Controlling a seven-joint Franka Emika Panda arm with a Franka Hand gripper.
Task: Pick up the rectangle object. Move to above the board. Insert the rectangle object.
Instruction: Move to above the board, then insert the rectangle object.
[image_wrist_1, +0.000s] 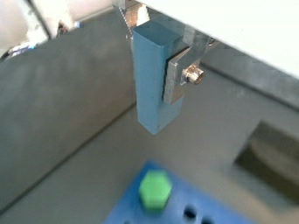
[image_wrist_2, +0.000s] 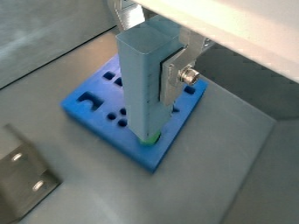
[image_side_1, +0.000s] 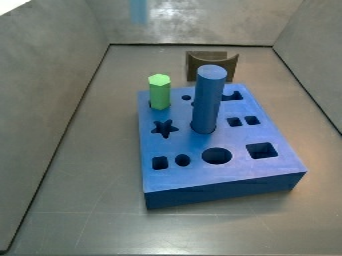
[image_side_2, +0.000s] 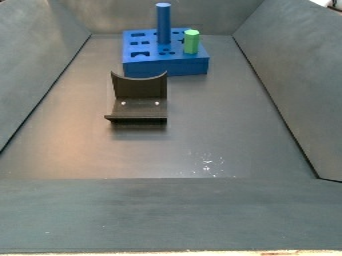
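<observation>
My gripper (image_wrist_1: 158, 63) is shut on the rectangle object (image_wrist_1: 149, 83), a tall light-blue bar that hangs upright between the silver fingers (image_wrist_1: 177, 77). It shows the same way in both wrist views, gripper (image_wrist_2: 152, 70) and bar (image_wrist_2: 142, 83). The bar hangs in the air above the board (image_wrist_2: 100, 103), a thick blue block with shaped holes. The bar's lower end covers most of the green hexagonal peg (image_wrist_2: 149, 136). In a side view the board (image_side_1: 221, 175) carries the green peg (image_side_1: 159, 92) and a dark-blue cylinder (image_side_1: 207, 98). Only a pale blue tip (image_side_1: 140, 10) shows at that view's upper edge.
The fixture (image_side_2: 138, 98) stands on the dark floor beside the board (image_side_2: 147, 60). It looks brown with an arched cut-out in a side view (image_side_1: 207, 62). Grey sloping walls enclose the floor on all sides. The green peg (image_wrist_1: 155, 191) also shows below the bar.
</observation>
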